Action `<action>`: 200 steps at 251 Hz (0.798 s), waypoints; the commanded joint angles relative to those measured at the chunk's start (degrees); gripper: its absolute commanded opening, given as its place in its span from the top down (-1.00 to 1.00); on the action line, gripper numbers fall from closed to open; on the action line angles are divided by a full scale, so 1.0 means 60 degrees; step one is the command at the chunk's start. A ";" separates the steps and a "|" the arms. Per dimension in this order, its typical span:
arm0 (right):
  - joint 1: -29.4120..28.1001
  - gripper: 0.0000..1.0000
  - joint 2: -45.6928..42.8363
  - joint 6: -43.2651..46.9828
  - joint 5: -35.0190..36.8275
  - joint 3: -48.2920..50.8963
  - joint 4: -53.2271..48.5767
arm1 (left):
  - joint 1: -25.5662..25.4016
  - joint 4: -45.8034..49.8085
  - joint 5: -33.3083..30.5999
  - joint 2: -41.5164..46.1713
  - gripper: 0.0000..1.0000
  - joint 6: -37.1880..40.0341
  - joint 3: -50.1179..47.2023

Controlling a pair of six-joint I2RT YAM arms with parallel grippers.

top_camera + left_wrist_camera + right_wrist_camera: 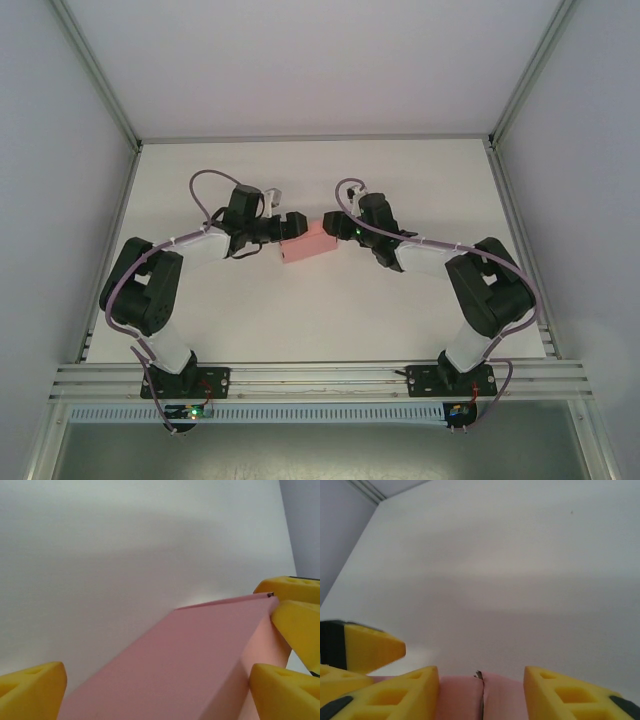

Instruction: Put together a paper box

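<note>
**Paper box.** One pink paper box (307, 245) lies flat near the middle of the tabletop (300, 330), already folded into a closed rectangular form. In the right wrist view a seam (480, 692) runs down its near end face. It is probably where the end flaps meet.

**Left pincer.** The left pincer (155, 687) straddles one end of the box. Its jaws stand wide and the box's long top face runs out between them. No clamping of the card is visible. This placement probably steadies the body against sliding.

**Right pincer.** The right pincer (481, 687) meets the opposite end. Its jaws stand partly apart, the seamed end face showing between the two yellow fingers (415, 692). The box extends past the gap on the left, so the jaws do not appear to clamp it. This position suits pressing the end shut.

**Arms.** The left arm (150, 290) and right arm (490, 290) reach inward from opposite sides, so their end loads would oppose each other.

**Count.**
- Paper box: one
- Pincers: two
- Arms: two
- Yellow fingers: four
</note>
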State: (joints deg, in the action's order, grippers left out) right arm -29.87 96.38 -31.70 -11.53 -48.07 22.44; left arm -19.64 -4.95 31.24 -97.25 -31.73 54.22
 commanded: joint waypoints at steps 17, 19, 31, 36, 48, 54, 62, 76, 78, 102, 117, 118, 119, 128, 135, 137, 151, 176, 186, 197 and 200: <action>0.0015 -0.11 -0.0528 0.0234 -0.0173 -0.0596 -0.1442 | -0.0111 0.2097 -0.0721 0.0224 -1.00 0.1107 0.1190; 0.0031 -0.11 -0.0552 0.0249 -0.0166 -0.0607 -0.1462 | -0.0122 0.2168 -0.0772 0.0234 -1.00 0.1144 0.1218; 0.0073 -0.17 -0.0690 0.0351 -0.0118 -0.0698 -0.1506 | -0.0118 0.2629 -0.1225 0.0398 -1.00 0.1322 0.1493; 0.0105 -0.20 -0.0736 0.0441 -0.0187 -0.0738 -0.1499 | -0.0122 0.2836 -0.1453 0.0454 -1.00 0.1375 0.1601; 0.0215 -0.28 -0.0866 0.0660 -0.0431 -0.0830 -0.1519 | -0.0117 0.3260 -0.1978 0.0673 -1.00 0.1537 0.1813; 0.0275 -0.34 -0.0931 0.0780 -0.0550 -0.0862 -0.1491 | -0.0103 0.3486 -0.2321 0.0782 -1.00 0.1547 0.1941; 0.0384 -0.40 -0.1033 0.1013 -0.0833 -0.0857 -0.1316 | -0.0097 0.3754 -0.2758 0.0959 -1.00 0.1555 0.2081; 0.0576 -0.76 -0.1212 0.1521 -0.1557 -0.0767 -0.0776 | -0.0098 0.4181 -0.3533 0.1315 -1.00 0.1631 0.2273; 0.0607 -0.80 -0.1239 0.1593 -0.1654 -0.0756 -0.0702 | -0.0097 0.4228 -0.3672 0.1371 -1.00 0.1609 0.2298; 0.0928 -0.96 -0.1368 0.2655 -0.2998 -0.0860 -0.0143 | -0.0081 0.4918 -0.5453 0.2087 -1.00 0.1513 0.2532; 0.1075 -0.97 -0.1260 0.3562 -0.3950 -0.1331 -0.0632 | -0.0052 0.5247 -0.6571 0.2506 -1.00 0.1312 0.2508; 0.1085 -0.97 -0.1257 0.3661 -0.4032 -0.1354 -0.0647 | -0.0052 0.5263 -0.6636 0.2531 -1.00 0.1300 0.2500; 0.1091 -0.97 -0.1241 0.3755 -0.4124 -0.1380 -0.0663 | -0.0052 0.5278 -0.6698 0.2551 -1.00 0.1280 0.2496; 0.1079 -0.96 -0.1142 0.4626 -0.4894 -0.1549 -0.0797 | -0.0034 0.5431 -0.7269 0.2746 -1.00 0.1082 0.2402; 0.1052 -0.96 -0.1063 0.5214 -0.5318 -0.1645 -0.0913 | -0.0001 0.5603 -0.7641 0.2864 -1.00 0.0918 0.2344; 0.1037 -0.96 -0.1027 0.5376 -0.5436 -0.1671 -0.0920 | 0.0005 0.5649 -0.7731 0.2897 -1.00 0.0892 0.2323; 0.0898 -0.97 -0.0853 0.7005 -0.6152 -0.1960 -0.1546 | 0.0064 0.5886 -0.8069 0.3089 -1.00 0.0753 0.2163; 0.0462 -0.96 -0.0334 1.0797 -0.6237 -0.3020 -0.4233 | 0.0139 0.6014 -0.8335 0.3351 -1.00 0.0688 0.1797; 0.0187 -0.96 -0.0027 1.2231 -0.5698 -0.3618 -0.5637 | 0.0138 0.5969 -0.8290 0.3446 -1.00 0.0701 0.1648; -0.0137 -0.96 0.0368 1.3572 -0.4898 -0.4383 -0.7156 | 0.0150 0.5913 -0.8224 0.3533 -1.00 0.0701 0.1496; -0.0223 -0.96 0.0474 1.3833 -0.4664 -0.4578 -0.7486 | 0.0149 0.5898 -0.8196 0.3548 -1.00 0.0706 0.1452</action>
State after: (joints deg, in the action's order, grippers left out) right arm -26.89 93.80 18.92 -42.00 -66.74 2.79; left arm -19.40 26.81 -13.10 -77.10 -26.15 65.93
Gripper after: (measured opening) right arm 0.982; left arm 0.998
